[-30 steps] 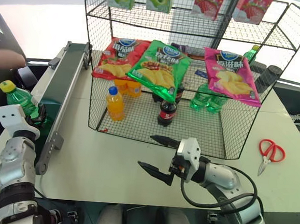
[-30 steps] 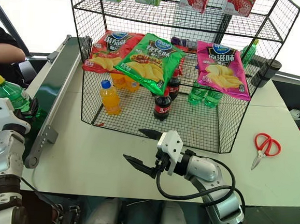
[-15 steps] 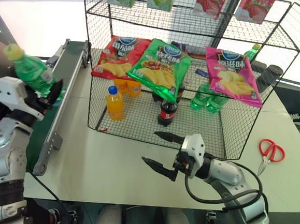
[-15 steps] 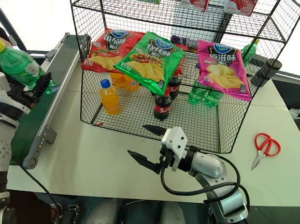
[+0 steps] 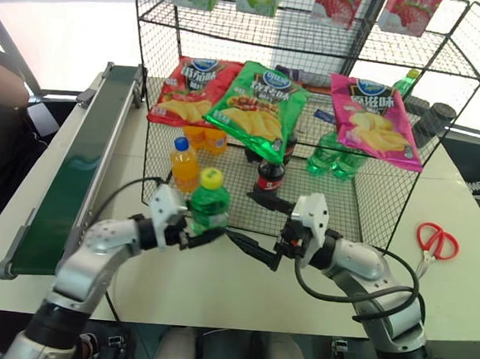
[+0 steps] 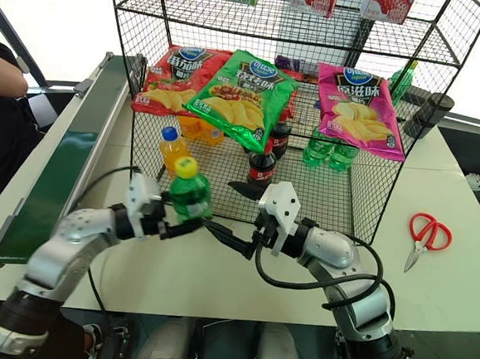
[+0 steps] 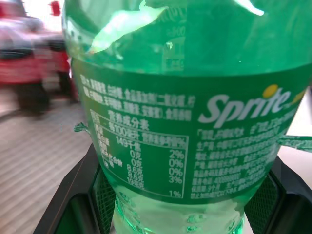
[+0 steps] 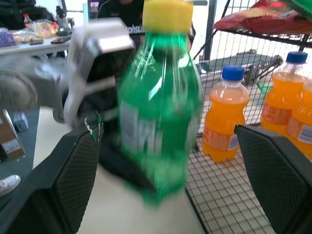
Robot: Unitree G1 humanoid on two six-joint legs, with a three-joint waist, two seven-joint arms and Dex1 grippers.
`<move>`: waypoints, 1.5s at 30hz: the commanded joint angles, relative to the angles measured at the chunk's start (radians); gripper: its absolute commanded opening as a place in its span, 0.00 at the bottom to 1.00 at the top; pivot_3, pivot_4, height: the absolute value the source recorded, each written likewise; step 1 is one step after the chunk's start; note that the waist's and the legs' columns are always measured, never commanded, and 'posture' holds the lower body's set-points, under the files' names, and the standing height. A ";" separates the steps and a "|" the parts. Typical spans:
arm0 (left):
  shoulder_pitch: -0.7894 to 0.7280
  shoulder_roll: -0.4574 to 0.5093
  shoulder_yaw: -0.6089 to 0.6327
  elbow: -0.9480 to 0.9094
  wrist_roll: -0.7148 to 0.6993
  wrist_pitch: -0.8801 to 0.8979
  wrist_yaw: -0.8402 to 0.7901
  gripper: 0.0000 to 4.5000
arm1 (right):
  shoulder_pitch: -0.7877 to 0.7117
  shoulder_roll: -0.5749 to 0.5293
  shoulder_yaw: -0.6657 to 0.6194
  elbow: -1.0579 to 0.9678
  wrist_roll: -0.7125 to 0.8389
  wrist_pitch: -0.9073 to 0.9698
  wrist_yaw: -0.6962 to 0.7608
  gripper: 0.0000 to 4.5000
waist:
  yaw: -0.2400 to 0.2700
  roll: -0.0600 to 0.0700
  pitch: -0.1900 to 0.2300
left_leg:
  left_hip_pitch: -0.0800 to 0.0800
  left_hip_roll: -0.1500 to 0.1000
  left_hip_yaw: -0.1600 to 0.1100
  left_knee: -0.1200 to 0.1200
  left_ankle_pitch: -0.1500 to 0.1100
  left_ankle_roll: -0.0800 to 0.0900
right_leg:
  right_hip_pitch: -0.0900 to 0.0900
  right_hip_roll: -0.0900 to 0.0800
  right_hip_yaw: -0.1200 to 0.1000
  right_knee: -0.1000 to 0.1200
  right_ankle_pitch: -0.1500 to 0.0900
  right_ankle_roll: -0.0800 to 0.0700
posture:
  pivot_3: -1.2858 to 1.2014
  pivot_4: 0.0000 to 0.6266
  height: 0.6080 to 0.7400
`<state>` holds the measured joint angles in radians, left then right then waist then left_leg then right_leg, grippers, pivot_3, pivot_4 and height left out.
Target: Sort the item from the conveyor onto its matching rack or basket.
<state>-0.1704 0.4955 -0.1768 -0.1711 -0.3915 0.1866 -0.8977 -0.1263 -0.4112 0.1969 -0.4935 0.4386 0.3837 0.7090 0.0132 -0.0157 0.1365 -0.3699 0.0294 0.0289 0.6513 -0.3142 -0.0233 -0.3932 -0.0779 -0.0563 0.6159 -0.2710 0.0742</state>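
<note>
Left eye view shows the basket point(image 5: 362, 214) waiting while the conveyor point(image 5: 66, 174) sits bare. The left gripper point(image 5: 192, 236) squeezes the green bottle point(image 5: 209, 206), now swung from beside the belt toward the middle. The right gripper point(image 5: 260, 224) gapes wide, maybe ready to take it.

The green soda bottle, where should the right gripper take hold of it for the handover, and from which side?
Probably the upper body, below the yellow cap, coming in level from the robot's right. The green soda bottle stands upright, the left gripper is clamped low on it, and the open right gripper already faces it.
</note>
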 commanded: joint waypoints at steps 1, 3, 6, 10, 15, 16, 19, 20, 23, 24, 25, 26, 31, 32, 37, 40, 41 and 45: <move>-0.085 -0.036 -0.033 0.041 0.038 -0.087 -0.057 0.62 | -0.002 0.010 -0.013 -0.043 0.019 0.027 -0.029 1.00 | 0.000 0.000 0.000 | 0.000 0.000 0.000 0.000 0.000 0.000 | 0.000 0.001 0.000 0.000 0.000 0.000 | 0.52 0.24 1.00; -0.114 -0.059 -0.054 0.075 0.055 -0.113 -0.081 0.62 | 0.005 0.013 -0.014 -0.052 0.026 0.039 -0.039 1.00 | -0.001 0.000 0.000 | 0.000 0.000 0.000 0.001 0.000 0.000 | 0.000 0.004 0.000 0.001 0.000 0.000 | 0.52 0.24 1.00; -0.148 -0.088 -0.067 0.111 0.062 -0.127 -0.107 0.62 | 0.019 0.010 -0.016 -0.061 0.030 0.049 -0.047 1.00 | -0.001 0.000 0.000 | 0.000 0.000 0.000 0.001 0.000 0.000 | 0.000 0.006 0.000 0.000 0.000 0.000 | 0.52 0.24 1.00; -0.173 -0.111 -0.079 0.135 0.068 -0.142 -0.139 0.62 | 0.033 0.003 -0.014 -0.053 0.008 0.042 -0.056 1.00 | -0.001 0.000 0.000 | 0.000 0.001 -0.001 0.001 0.000 0.000 | 0.000 0.009 0.000 0.000 0.000 0.000 | 0.52 0.24 1.00; -0.183 -0.124 -0.075 0.139 0.073 -0.144 -0.155 0.62 | 0.036 0.005 -0.024 -0.041 0.011 0.034 -0.055 1.00 | -0.001 0.000 0.000 | 0.000 0.002 -0.002 0.002 0.000 0.000 | 0.000 0.012 0.001 0.001 0.000 0.000 | 0.52 0.24 1.00; -0.184 -0.125 -0.073 0.139 0.073 -0.145 -0.156 0.62 | 0.038 0.004 -0.025 -0.041 0.015 0.037 -0.052 1.00 | -0.002 0.000 0.000 | 0.001 0.003 -0.002 0.002 0.000 0.000 | 0.000 0.012 0.001 0.001 0.000 0.000 | 0.52 0.24 1.00; -0.184 -0.127 -0.069 0.140 0.078 -0.150 -0.152 0.62 | 0.040 0.006 -0.027 -0.038 0.025 0.040 -0.048 0.80 | -0.001 0.000 0.000 | 0.001 0.003 -0.002 0.002 0.000 0.000 | 0.000 0.012 0.001 0.001 0.000 0.000 | 0.52 0.24 1.00; -0.185 -0.128 -0.069 0.141 0.081 -0.154 -0.152 0.62 | 0.040 0.007 -0.028 -0.037 0.027 0.041 -0.046 0.73 | -0.001 0.000 0.000 | 0.000 0.003 -0.002 0.002 0.000 0.000 | 0.000 0.012 0.001 0.001 0.000 0.000 | 0.52 0.24 1.00; -0.181 -0.127 -0.067 0.131 0.069 -0.134 -0.157 0.62 | 0.037 0.011 -0.028 -0.033 0.026 0.036 -0.046 0.66 | -0.001 0.000 0.000 | 0.000 0.003 -0.002 0.002 0.000 0.000 | 0.000 0.012 0.001 0.001 0.000 0.000 | 0.52 0.24 1.00; -0.180 -0.127 -0.065 0.128 0.062 -0.123 -0.157 0.62 | 0.036 0.013 -0.029 -0.032 0.025 0.034 -0.047 0.66 | -0.001 0.000 0.000 | 0.000 0.003 -0.002 0.002 0.000 0.000 | 0.000 0.012 0.001 0.001 0.000 0.000 | 0.52 0.24 1.00; -0.179 -0.126 -0.062 0.126 0.057 -0.108 -0.155 0.73 | 0.034 0.016 -0.029 -0.031 0.020 0.029 -0.051 0.66 | -0.001 0.000 0.000 | 0.000 0.003 -0.002 0.002 0.000 0.000 | 0.000 0.012 0.001 0.001 0.000 0.000 | 0.52 0.24 1.00; -0.179 -0.125 -0.060 0.126 0.056 -0.100 -0.153 0.87 | 0.033 0.020 -0.029 -0.028 0.017 0.024 -0.055 0.66 | -0.001 0.000 0.000 | 0.000 0.003 -0.002 0.002 0.000 0.000 | 0.000 0.012 0.001 0.001 0.000 0.000 | 0.52 0.24 1.00; -0.164 -0.088 -0.049 0.146 0.091 -0.080 -0.131 0.99 | 0.026 0.045 -0.080 0.005 -0.022 -0.018 -0.116 0.66 | -0.001 0.000 0.000 | 0.000 0.003 -0.002 0.002 0.000 0.000 | 0.000 0.012 0.001 0.001 0.000 0.000 | 0.52 0.24 1.00; -0.152 -0.073 -0.041 0.146 0.093 -0.073 -0.128 0.99 | 0.029 0.043 -0.096 0.013 -0.039 -0.030 -0.133 0.66 | -0.001 0.000 0.000 | 0.000 0.003 -0.002 0.002 0.000 0.000 | 0.000 0.012 0.001 0.001 0.000 0.000 | 0.52 0.24 1.00; -0.074 -0.021 0.005 0.105 0.082 -0.061 -0.103 0.99 | 0.067 0.046 -0.196 0.060 -0.117 -0.105 -0.230 0.66 | -0.001 0.000 0.000 | 0.001 0.003 -0.002 0.002 0.000 0.000 | 0.000 0.012 0.001 0.001 0.000 0.000 | 0.52 0.24 1.00; -0.038 -0.019 0.035 0.088 0.089 -0.073 -0.062 0.99 | 0.102 0.071 -0.274 0.116 -0.142 -0.152 -0.303 0.66 | 0.002 0.000 0.000 | 0.000 0.003 -0.002 0.002 0.000 0.000 | 0.000 0.012 0.001 0.001 0.000 0.000 | 0.52 0.24 1.00; -0.032 -0.022 0.041 0.084 0.090 -0.077 -0.051 0.99 | 0.111 0.078 -0.290 0.131 -0.146 -0.163 -0.318 0.66 | 0.002 0.000 0.000 | 0.000 0.003 -0.002 0.002 0.000 0.000 | 0.000 0.012 0.001 0.001 0.000 0.000 | 0.52 0.24 1.00; -0.027 -0.046 0.056 0.070 0.080 -0.070 -0.011 0.99 | 0.123 0.118 -0.353 0.228 -0.161 -0.216 -0.382 0.66 | -0.001 0.001 0.000 | 0.001 0.004 -0.002 0.002 0.000 0.000 | 0.001 0.011 0.002 0.002 0.000 0.000 | 0.52 0.24 1.00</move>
<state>-0.1944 0.4592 -0.1382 -0.0621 -0.2981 0.1266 -0.9264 0.0087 -0.3070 -0.1129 -0.2580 0.2783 0.2284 0.3513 0.0121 -0.0144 0.1362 -0.3689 0.0328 0.0271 0.6531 -0.3142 -0.0230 -0.3925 -0.0665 -0.0539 0.6180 -0.2710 0.0745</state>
